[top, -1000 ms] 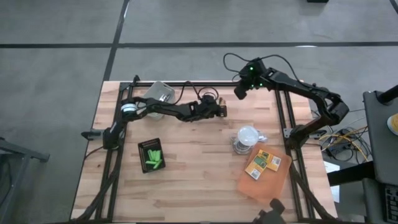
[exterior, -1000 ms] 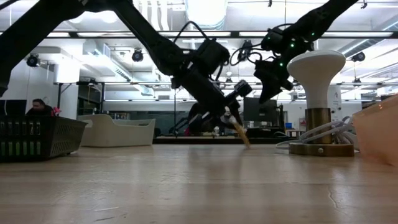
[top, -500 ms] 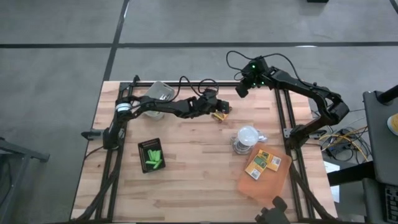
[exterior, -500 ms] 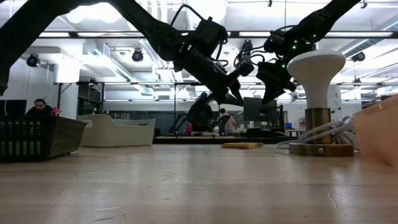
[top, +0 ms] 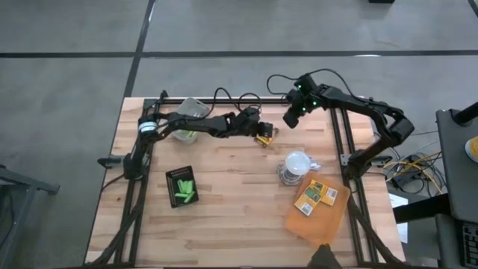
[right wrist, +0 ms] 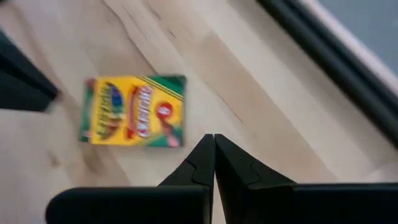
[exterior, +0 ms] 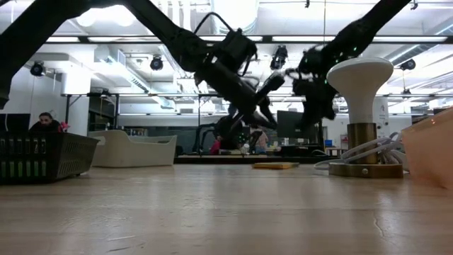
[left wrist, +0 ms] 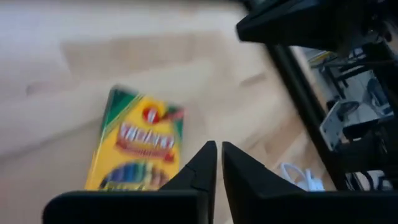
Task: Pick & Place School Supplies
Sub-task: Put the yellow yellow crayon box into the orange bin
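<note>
One crayon box (right wrist: 134, 110) lies flat, free; left gripper (left wrist: 217, 163) and right gripper (right wrist: 214, 155) both pressed together, empty. Risk: converging arms collide.

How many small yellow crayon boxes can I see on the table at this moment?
3. One crayon box lies flat near the table's far edge, between the left gripper and the right gripper. Two boxes lie side by side on the orange sheet. More may be hidden.
</note>
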`<state>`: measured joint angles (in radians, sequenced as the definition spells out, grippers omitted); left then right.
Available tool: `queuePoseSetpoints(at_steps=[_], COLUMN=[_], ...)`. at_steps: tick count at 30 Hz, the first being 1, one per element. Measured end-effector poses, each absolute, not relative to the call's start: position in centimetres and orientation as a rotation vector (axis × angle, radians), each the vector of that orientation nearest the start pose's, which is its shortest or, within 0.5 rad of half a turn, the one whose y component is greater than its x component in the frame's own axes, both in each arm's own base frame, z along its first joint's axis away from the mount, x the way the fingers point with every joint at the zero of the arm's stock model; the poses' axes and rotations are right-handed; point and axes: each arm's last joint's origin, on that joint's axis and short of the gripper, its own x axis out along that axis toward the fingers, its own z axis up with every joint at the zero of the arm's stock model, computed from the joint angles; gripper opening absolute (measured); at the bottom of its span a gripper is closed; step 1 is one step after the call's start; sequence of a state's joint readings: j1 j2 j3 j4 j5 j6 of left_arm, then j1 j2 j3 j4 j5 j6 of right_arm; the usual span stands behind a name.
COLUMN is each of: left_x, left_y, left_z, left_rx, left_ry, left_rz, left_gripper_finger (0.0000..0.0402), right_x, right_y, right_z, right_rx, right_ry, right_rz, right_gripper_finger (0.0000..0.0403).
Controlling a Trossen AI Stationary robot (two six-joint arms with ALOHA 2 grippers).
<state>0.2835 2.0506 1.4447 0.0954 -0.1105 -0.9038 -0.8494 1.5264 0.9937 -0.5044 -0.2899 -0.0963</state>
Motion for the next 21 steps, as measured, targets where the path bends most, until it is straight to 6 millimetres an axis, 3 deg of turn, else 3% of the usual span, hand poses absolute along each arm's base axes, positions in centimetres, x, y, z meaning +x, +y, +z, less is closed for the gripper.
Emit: queuePoseSetpoints(at_steps=[4,12,21], left_x=[43.5,42.8,42.7], left_y=[14.5,16.2,16.7], left_z=[19.5,19.4,19.5], left_rx=[-1.048,-1.113,-1.019], left_ry=[0.369,0.414,0.436], left_rz=[0.575,0.477,0.434], left_gripper_finger=[0.0043,0.0071,0.0084], right_x=[21.1,23.1,23.2], right_y=[-22.3,-21.5,-21.4], right_z=[18.8,14.0,14.1], right_rx=[0.506,0.525,0.535], right_ry=[0.978,1.139,1.142], right_rz=[-0.438,-0.319,-0.333], right_gripper_finger=[0.0008,0.0008,0.0008])
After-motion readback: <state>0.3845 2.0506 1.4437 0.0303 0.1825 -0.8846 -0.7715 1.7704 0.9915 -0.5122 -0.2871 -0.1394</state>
